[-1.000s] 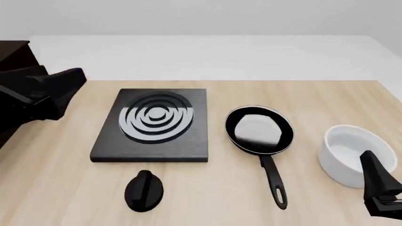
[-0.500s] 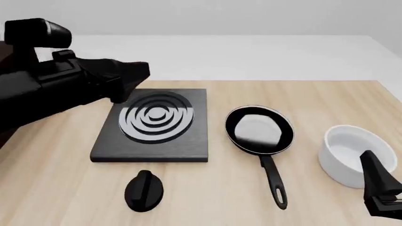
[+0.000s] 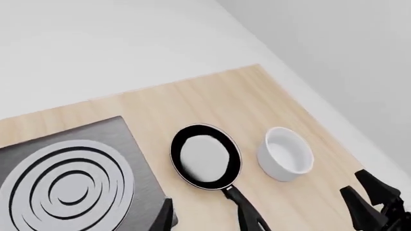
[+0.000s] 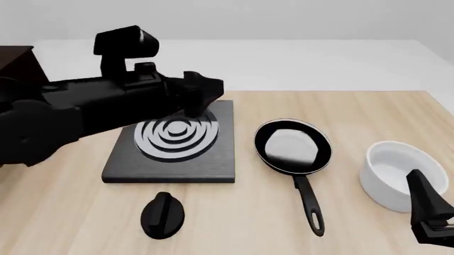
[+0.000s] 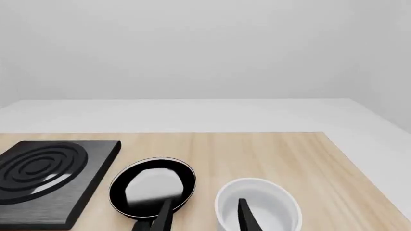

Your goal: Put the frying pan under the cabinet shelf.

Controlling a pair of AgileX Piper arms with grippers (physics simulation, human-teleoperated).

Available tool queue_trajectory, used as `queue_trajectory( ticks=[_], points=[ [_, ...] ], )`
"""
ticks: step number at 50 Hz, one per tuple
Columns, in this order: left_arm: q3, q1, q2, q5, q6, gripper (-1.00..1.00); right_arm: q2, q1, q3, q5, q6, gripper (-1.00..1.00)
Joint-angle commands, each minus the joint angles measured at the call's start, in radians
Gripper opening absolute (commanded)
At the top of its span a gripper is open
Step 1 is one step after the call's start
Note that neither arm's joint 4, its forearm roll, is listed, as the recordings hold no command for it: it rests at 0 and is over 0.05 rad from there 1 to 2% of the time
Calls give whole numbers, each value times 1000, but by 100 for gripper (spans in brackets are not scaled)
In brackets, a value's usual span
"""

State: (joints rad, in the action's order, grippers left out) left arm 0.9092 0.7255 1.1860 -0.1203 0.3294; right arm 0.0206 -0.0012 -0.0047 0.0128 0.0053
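The frying pan [image 4: 293,146] is small, round and black with a pale glossy inside. It lies on the wooden table right of centre, its thin handle [image 4: 309,206] pointing toward the near edge. It also shows in the wrist views as the pan [image 3: 205,157] and the pan [image 5: 153,186]. A corner of the dark cabinet shelf [image 4: 17,61] shows at the far left. My left gripper [image 4: 211,91] hangs above the ringed plate, left of the pan, open and empty; one fingertip [image 3: 165,215] shows. My right gripper [image 5: 202,217] stands open and empty at the near right, by the bowl.
A black square plate with silver rings [image 4: 174,139] lies left of the pan. A small black knob [image 4: 163,213] sits in front of it. A white bowl [image 4: 397,175] stands to the pan's right, just ahead of the right gripper [image 4: 420,185]. The table's far edge meets white floor.
The left arm has swung from the far left rightward, over the ringed plate toward the pan. The right arm, pan, bowl and knob have not moved.
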Motion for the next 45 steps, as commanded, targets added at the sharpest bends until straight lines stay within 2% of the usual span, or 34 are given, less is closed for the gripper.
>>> queue_trajectory(
  ticks=[1,5,7,8,10,11,12,15,16,18,22,23,25,26,35,45],
  points=[
    [41,44,102,36,83,100,-2,0,0,-2,0,100],
    [57,60,128,41,96,100,5,0,2,7,0,100],
    [55,71,155,51,165,100,8,0,2,9,0,100],
    [69,73,158,49,146,100,6,0,1,7,0,100],
    [65,88,169,60,189,100,5,0,2,7,0,100],
    [72,87,176,61,176,100,5,0,1,6,0,100],
    [62,106,193,74,225,100,4,0,1,5,0,100],
    [69,116,218,81,233,100,8,0,2,9,0,100],
    [64,119,229,87,263,100,11,0,2,13,0,100],
    [75,117,242,88,256,100,6,0,1,7,0,100],
    [77,132,266,100,301,100,7,0,1,8,0,100],
    [86,129,268,97,289,100,7,0,1,8,0,100],
    [78,139,278,111,326,100,6,0,1,7,0,100],
    [86,136,280,109,311,100,6,0,1,7,0,100],
    [71,161,328,179,373,100,15,0,2,17,0,100],
    [70,172,397,231,404,100,6,0,1,7,0,100]
  ],
)
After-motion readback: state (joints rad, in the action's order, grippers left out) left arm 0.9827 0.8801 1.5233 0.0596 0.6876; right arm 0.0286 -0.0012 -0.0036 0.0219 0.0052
